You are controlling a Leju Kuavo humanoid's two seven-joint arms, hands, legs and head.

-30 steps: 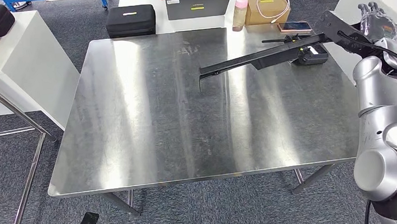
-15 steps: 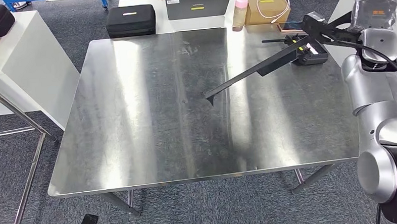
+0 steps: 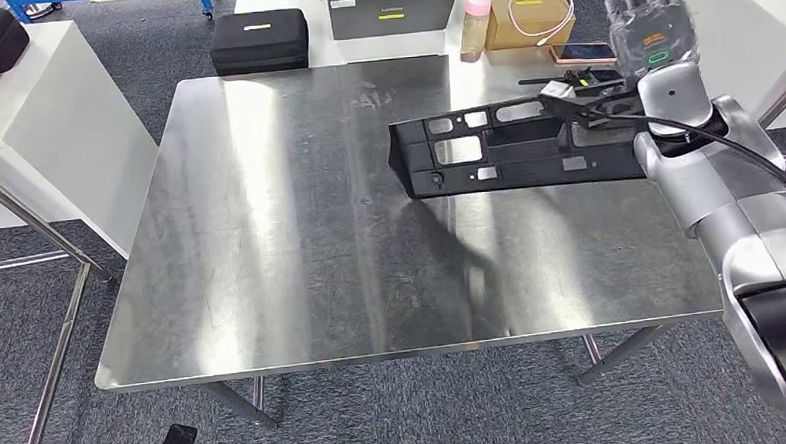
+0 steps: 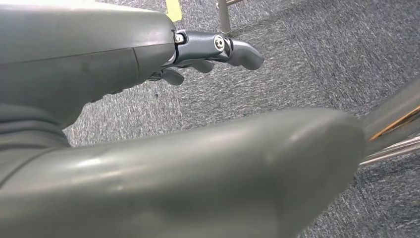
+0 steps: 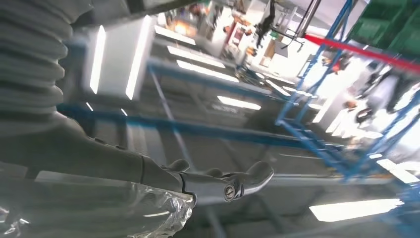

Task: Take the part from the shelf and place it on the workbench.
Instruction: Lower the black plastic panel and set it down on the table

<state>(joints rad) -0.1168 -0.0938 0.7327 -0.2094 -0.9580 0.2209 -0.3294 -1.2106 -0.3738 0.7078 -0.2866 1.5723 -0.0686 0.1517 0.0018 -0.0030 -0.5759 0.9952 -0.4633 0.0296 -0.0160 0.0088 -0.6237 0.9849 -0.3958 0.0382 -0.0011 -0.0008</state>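
Head view first, starting close to me: my right arm (image 3: 739, 207) comes up from the low right corner, shiny and silver. At its far end is my right hand (image 3: 651, 33), raised with the fingers pointing up. Is it holding the part? Yes, the part moves along with it. The near end of the part lies right by the wrist, and the fingers look straight and spread, not wrapped round it.

The part (image 3: 526, 146) is a long black frame with many square holes. It hangs flat over the right side of the workbench (image 3: 270, 237), and its dark shadow falls on the metal just under it. I think it is near the top but not lying on it yet.

A second ago the part looked like a thin black stick, because I saw it from its edge. Half a second ago its far tip dipped down to the bench. Now it has turned, and I see its wide face. My right hand has turned with it. So I judge the carrying is nearly done and the setting down is what is left.

Past the part, a black box (image 3: 604, 108) sits at the far right of the bench. The part must not bump it.

My left hand (image 4: 148, 74) hangs low over grey carpet. Its fingers are curled in a little and hold nothing.
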